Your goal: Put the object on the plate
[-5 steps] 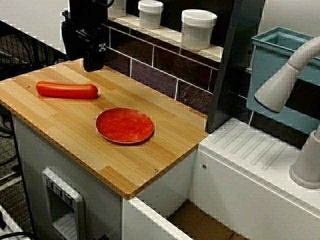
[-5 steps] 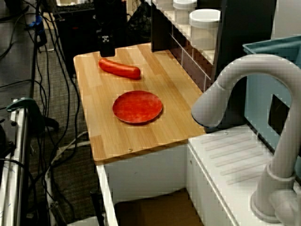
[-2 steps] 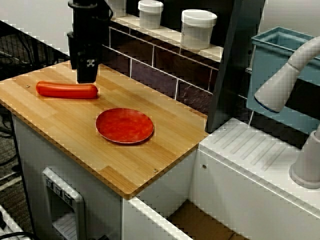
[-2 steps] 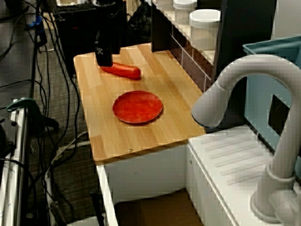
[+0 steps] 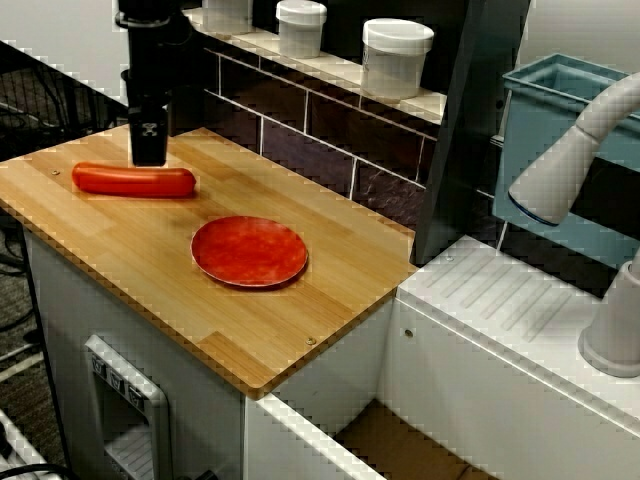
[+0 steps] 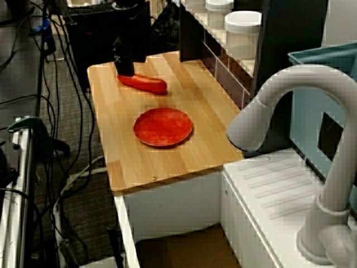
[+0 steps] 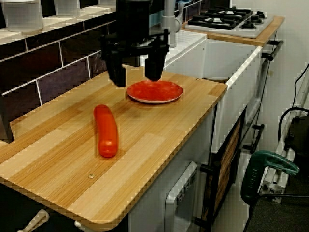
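The hand [image 7: 135, 77] has slid from behind the sausage's plate-side end to beside its middle, and dropped lower. Its jaws stand wide apart, empty, presumably so they can close across the sausage's narrow width. The sausage lies flat on the table [image 5: 110, 250], a little apart from the plate [image 5: 249, 251], which sits bare, ready to receive it.

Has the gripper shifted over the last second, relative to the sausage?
Yes. The gripper has travelled left along the sausage and dropped lower: earlier it hung above and beyond the sausage's right end, now it stands beside its middle. The sausage and the plate have not moved.
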`<control>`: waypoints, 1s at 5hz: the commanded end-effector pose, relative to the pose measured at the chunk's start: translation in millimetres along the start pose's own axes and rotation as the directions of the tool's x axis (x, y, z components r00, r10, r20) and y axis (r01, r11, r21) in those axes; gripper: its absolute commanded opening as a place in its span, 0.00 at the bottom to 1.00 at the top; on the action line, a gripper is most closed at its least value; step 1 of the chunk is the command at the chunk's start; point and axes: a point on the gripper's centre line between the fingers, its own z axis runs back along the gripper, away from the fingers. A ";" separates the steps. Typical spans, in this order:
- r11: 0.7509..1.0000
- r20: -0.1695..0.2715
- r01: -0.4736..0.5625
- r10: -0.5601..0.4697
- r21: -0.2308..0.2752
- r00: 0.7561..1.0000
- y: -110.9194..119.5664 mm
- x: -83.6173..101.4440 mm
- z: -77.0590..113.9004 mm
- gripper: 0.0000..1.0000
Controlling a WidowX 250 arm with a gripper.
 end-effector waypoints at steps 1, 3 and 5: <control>0.998 0.136 -0.023 0.015 0.058 0.991 35.7 -15.3 5.6 1.00; 0.995 0.156 -0.056 0.043 0.083 0.987 45.7 -9.5 -8.6 1.00; 0.992 0.134 -0.056 0.041 0.110 0.990 54.6 -1.2 -28.8 1.00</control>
